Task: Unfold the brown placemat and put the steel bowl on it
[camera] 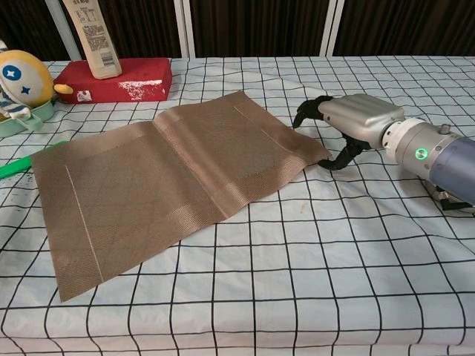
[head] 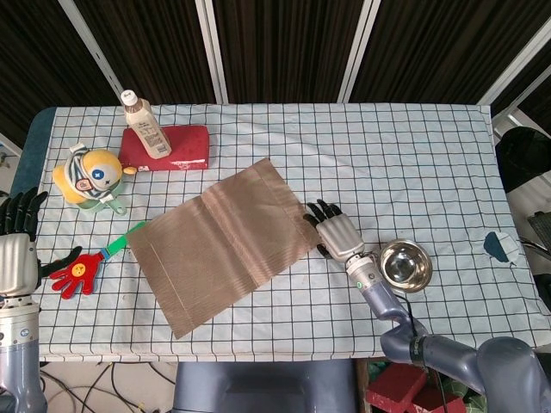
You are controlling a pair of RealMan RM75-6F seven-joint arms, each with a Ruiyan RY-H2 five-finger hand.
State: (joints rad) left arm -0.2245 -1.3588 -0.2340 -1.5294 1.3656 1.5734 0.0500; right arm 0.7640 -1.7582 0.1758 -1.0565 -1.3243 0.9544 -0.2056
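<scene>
The brown placemat (head: 217, 245) lies spread open across the middle of the worktop (head: 405, 163), its upper face bare, with the right robot hand (head: 337, 235) at its right edge, standing between it and the steel bowl (head: 405, 265). Open checked cloth runs behind and right of the bowl. The left side is crowded: red block (head: 172, 146) with bottle (head: 144, 123), round-headed toy (head: 89, 175), and hand-shaped clapper (head: 86, 265) just beside the mat.
</scene>
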